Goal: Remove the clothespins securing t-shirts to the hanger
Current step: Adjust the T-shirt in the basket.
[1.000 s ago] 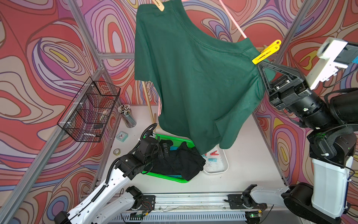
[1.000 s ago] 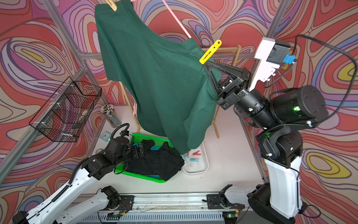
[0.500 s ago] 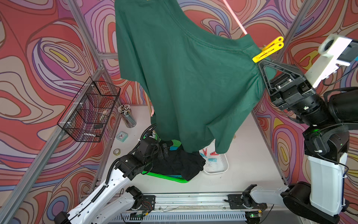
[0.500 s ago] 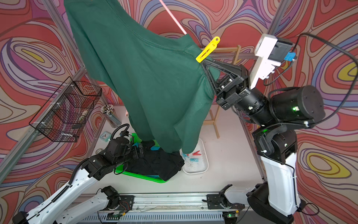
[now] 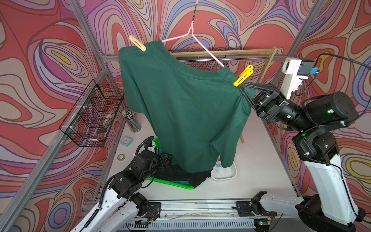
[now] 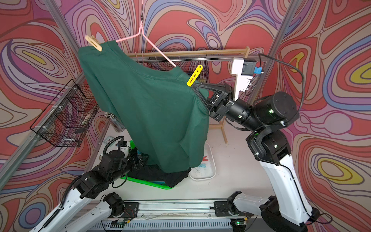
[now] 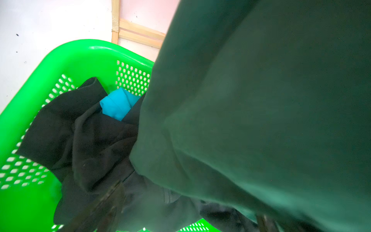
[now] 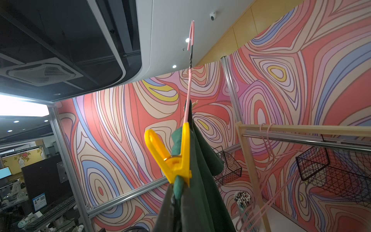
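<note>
**Top views.** Over the last second the green t-shirt and its pink hanger have swung back. The far shoulder had ridden up past the frame edge. It now hangs fully in view, with the tan clothespin on it. The near shoulder has also shifted, down and to the left, and the yellow clothespin remains clipped there.
- Reading: no pin came off in this interval, and two are left on this shirt.
- Right tool: pressed together, pinching shirt fabric just under the yellow clothespin. It touches cloth, not the pin.
- Left tool: low over the green basket, in view beside the shirt hem.
- A white tray on the worktop beside the basket holds a red clothespin.

**Left wrist view.** The black t-shirt and turquoise t-shirt lie in the basket, already free. The green hem hangs over them. The left tool's fingers show only as dim blurs at the frame edge, spread wide and holding nothing.

**Right wrist view.** The yellow clothespin bites the shirt shoulder at the hanger wire, and its handles are unpressed. Bunched green cloth sits clamped in the right tool directly beneath it.
- Judgement: this grip only steadies the shirt. The pin's handles have yet to be squeezed.
</note>
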Controlling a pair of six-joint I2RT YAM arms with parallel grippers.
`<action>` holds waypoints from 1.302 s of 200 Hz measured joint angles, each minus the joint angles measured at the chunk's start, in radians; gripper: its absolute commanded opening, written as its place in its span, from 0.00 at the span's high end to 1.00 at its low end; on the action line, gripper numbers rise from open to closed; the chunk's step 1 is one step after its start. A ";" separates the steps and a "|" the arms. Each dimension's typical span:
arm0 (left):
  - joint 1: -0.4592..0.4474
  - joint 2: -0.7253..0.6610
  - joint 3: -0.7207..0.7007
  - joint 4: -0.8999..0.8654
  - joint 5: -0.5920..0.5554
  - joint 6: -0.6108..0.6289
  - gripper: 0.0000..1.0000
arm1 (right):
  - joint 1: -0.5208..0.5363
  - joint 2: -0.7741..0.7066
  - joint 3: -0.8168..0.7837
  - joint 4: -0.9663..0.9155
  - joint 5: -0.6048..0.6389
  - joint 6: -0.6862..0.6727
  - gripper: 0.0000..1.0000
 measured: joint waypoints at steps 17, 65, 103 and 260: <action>0.000 -0.051 -0.016 -0.021 -0.002 -0.014 0.00 | 0.000 0.009 -0.027 0.013 -0.029 0.017 1.00; 0.000 -0.122 -0.012 -0.110 -0.053 -0.072 0.00 | 0.000 0.010 -0.144 0.042 -0.060 0.035 1.00; 0.000 -0.121 0.098 -0.234 -0.119 -0.107 0.00 | 0.000 -0.002 -0.202 0.032 -0.062 0.015 1.00; 0.000 0.071 0.556 -0.470 -0.086 -0.172 0.00 | 0.005 -0.082 -0.599 0.145 -0.248 -0.075 1.00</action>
